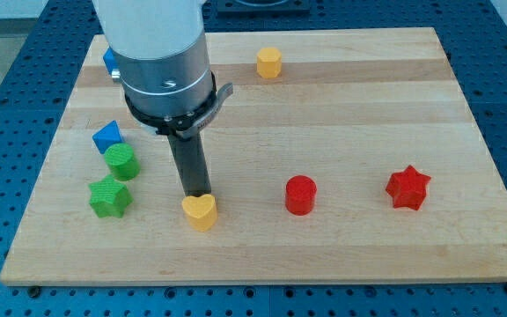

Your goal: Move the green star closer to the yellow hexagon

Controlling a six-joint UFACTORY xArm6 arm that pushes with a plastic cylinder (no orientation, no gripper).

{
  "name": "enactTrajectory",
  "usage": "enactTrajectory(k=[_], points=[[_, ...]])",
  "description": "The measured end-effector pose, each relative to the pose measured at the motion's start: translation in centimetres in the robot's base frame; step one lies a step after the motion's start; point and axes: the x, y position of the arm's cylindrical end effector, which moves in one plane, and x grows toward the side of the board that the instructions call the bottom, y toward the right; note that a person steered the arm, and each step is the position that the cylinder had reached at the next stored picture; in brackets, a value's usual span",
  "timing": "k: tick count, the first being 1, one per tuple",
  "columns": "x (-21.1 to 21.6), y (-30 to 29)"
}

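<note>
While resting on the board point(324, 132), pressed right up against the top edge of the yellow heart point(200, 212), tip point(198, 194) carries no jaws at all, so nothing gripped or let go, just a bare rod. Largest first: wooden board, spreading all round the tip. Then blocks. Green star point(110, 197) well off toward the view's left of the tip, roughly level with it, at the bottom of a small cluster; green cylinder point(121, 162) just above the star, blue block point(107, 136) above that again. Yellow hexagon point(269, 62) far up toward the view's top and somewhat right of the tip. Red cylinder point(300, 195) to the tip's right, red star point(408, 187) further right still. Likely key point: star lies left, hexagon up-right, so needs getting round to the star's lower-left side before pushing diagonally across.
</note>
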Motion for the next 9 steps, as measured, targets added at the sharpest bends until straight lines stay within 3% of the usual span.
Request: enactTrajectory(k=[4, 7, 9], points=[[6.1, -10.2], [3.8, -12.1], [-0.8, -7.2]])
